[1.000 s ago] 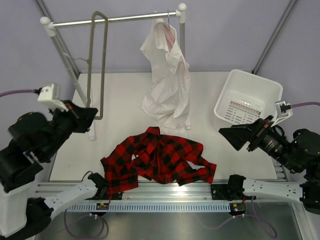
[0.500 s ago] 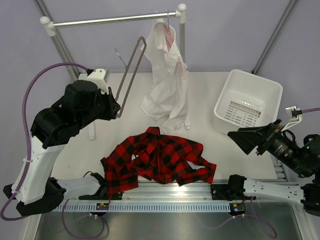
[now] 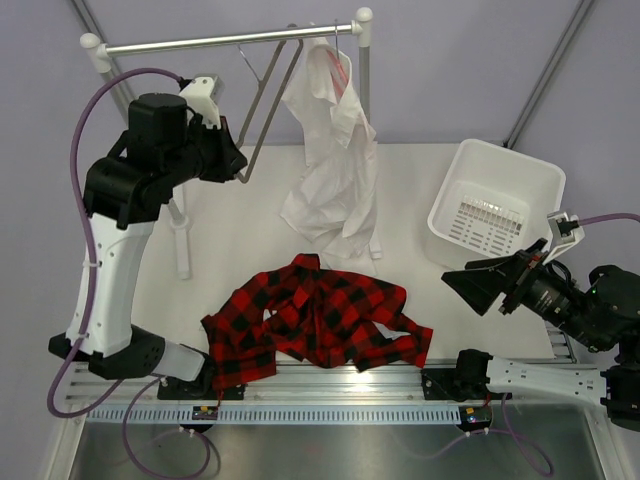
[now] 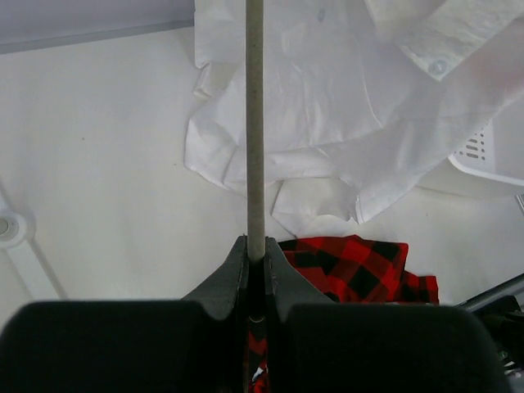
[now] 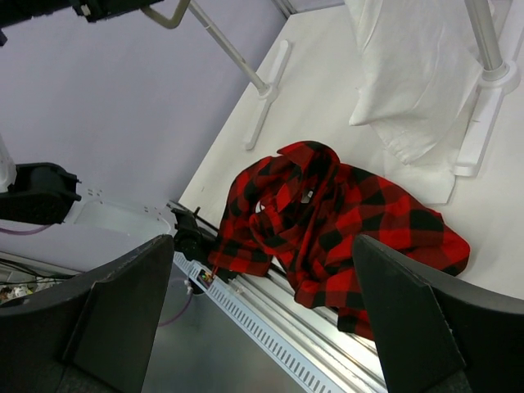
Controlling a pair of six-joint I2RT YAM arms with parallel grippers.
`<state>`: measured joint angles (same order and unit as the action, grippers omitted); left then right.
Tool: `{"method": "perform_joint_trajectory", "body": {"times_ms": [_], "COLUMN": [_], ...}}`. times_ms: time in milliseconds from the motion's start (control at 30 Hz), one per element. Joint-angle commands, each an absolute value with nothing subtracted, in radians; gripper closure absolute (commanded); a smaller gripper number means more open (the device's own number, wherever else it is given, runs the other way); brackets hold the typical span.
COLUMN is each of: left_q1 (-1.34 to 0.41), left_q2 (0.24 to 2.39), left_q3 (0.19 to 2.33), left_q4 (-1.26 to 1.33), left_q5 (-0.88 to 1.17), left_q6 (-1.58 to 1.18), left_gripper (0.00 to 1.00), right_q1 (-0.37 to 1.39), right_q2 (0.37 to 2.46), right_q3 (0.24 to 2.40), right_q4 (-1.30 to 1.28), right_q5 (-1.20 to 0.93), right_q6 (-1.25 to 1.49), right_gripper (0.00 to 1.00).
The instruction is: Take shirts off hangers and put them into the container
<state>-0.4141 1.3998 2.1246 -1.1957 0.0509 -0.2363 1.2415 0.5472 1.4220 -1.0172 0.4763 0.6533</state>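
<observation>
While the left gripper (image 3: 240,170) pinches the bare grey-brown hanger (image 3: 268,110) tight, tilted up toward the silver rail (image 3: 200,42), the right gripper (image 3: 478,288) gapes wide and holds nothing, just beside the white basket (image 3: 515,155) (near the table's right edge). The plaid shirt (image 3: 320,320) lies crumpled along the near edge of the table (image 3: 230,250). The white shirt (image 3: 335,160) hangs from the pink hanger (image 3: 341,66), with bare tabletop between both shirts and the basket.

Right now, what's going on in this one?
The left gripper is shut on a bare grey-brown hanger, held up close to the rail. The plaid shirt lies crumpled on the table near the front edge, off any hanger. The white shirt hangs from the pink hanger on the rail. The right gripper is open and holds nothing, beside the basket, which has no shirt in it.
</observation>
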Motion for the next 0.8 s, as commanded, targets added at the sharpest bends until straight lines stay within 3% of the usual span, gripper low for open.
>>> {"method": "perform_joint_trajectory", "body": {"times_ms": [0,767], "left_q1": [-0.342,-0.095], "left_q2": [1.442,1.499], "left_q3": [2.212,2.114], "left_q4": [-1.114,-0.956], "left_q5": [0.222,0.436], "left_q6": [-0.176,-0.173], "left_gripper": [1.0,1.0], "right_q1": [1.244,1.243], "right_q2": [0.569,0.623], "right_q3": [1.469,1.473], "right_q4": [-1.043,-1.014], "right_q5": [0.471,0.503], "right_q6": [0.615,0.572], "right_gripper": [0.0,0.01]}}
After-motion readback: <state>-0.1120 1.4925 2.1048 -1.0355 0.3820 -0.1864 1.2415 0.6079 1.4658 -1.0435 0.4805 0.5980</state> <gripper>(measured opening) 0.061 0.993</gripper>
